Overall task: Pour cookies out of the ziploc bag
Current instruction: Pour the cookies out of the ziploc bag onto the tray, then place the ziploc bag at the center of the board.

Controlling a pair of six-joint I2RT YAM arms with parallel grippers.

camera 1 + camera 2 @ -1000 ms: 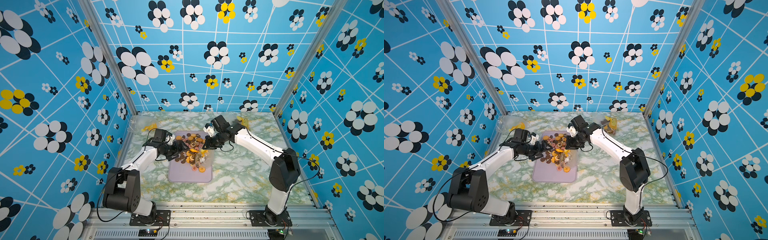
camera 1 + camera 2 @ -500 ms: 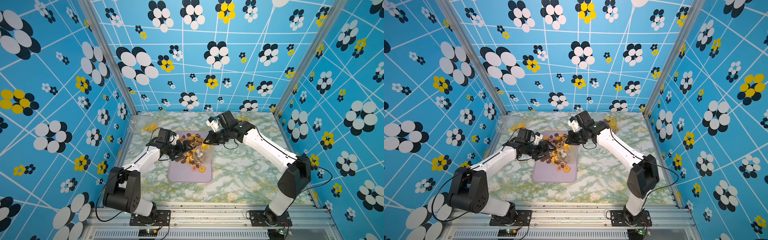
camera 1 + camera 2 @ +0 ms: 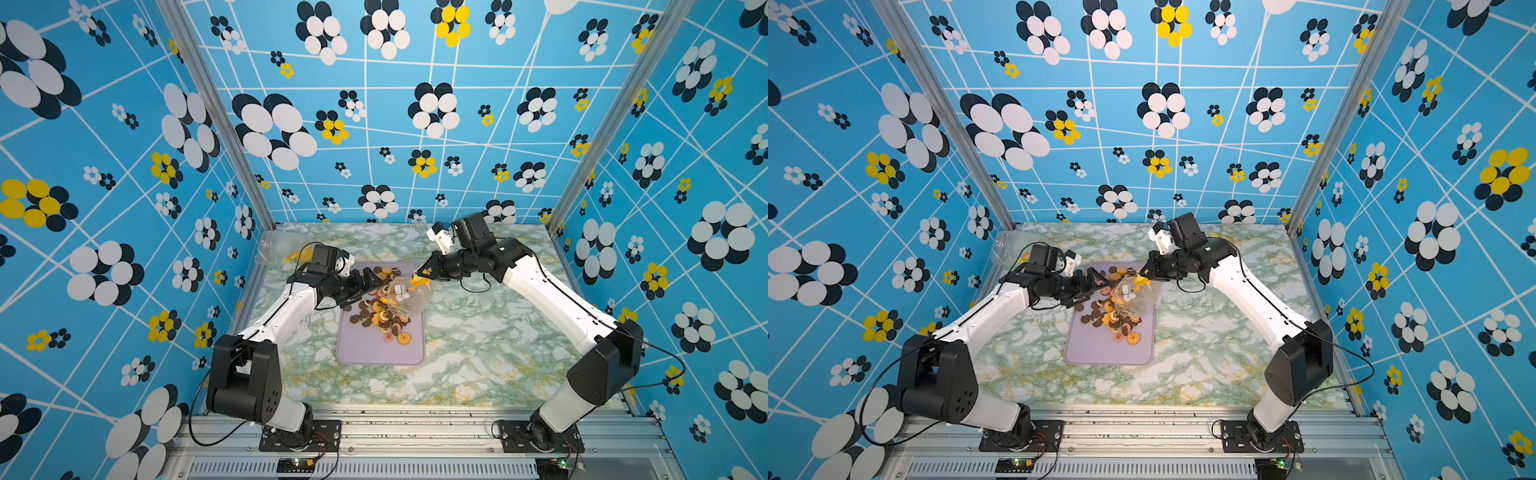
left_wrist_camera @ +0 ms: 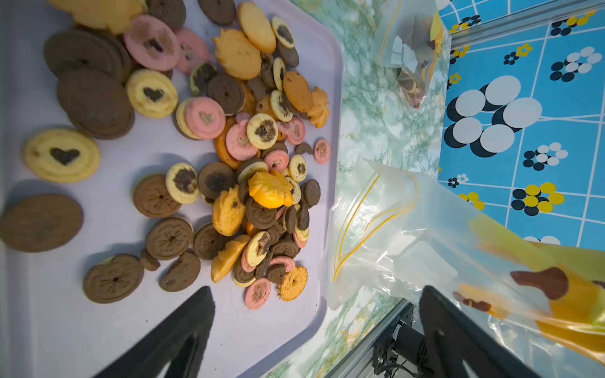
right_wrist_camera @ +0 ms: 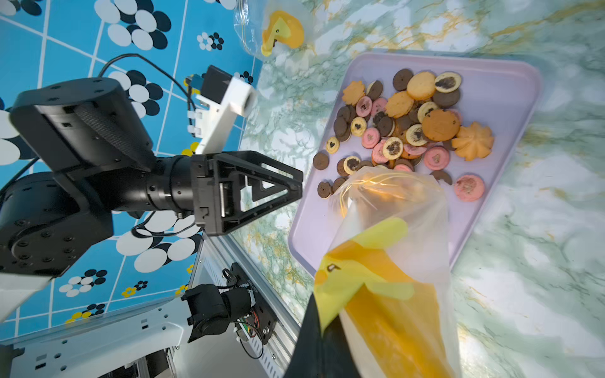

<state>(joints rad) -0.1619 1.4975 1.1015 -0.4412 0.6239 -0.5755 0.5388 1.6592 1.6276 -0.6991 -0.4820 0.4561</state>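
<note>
Grips clear yellow-printed plastic ziploc bag (image 3: 409,293) by its bottom end in closed right gripper (image 3: 419,274), mouth hanging over flat lilac tray's (image 3: 374,349) far right edge. Has left gripper (image 3: 372,282) wide open, empty, just beside that mouth. Finds small round brown, tan, pink cookies (image 3: 376,313) heaped on tray's far half.

A table (image 3: 478,353) with a green-and-gold marbled top fills the floor of the booth. A pale lilac tray (image 3: 374,351) with rounded corners lies flat on it near the middle, a little toward the left edge, its long sides running from the near edge to the far one. A clear bag (image 3: 272,249) with a yellow print lies in the far left corner. Another clear bag (image 4: 409,59) lies by the far edge, toward the right
</note>
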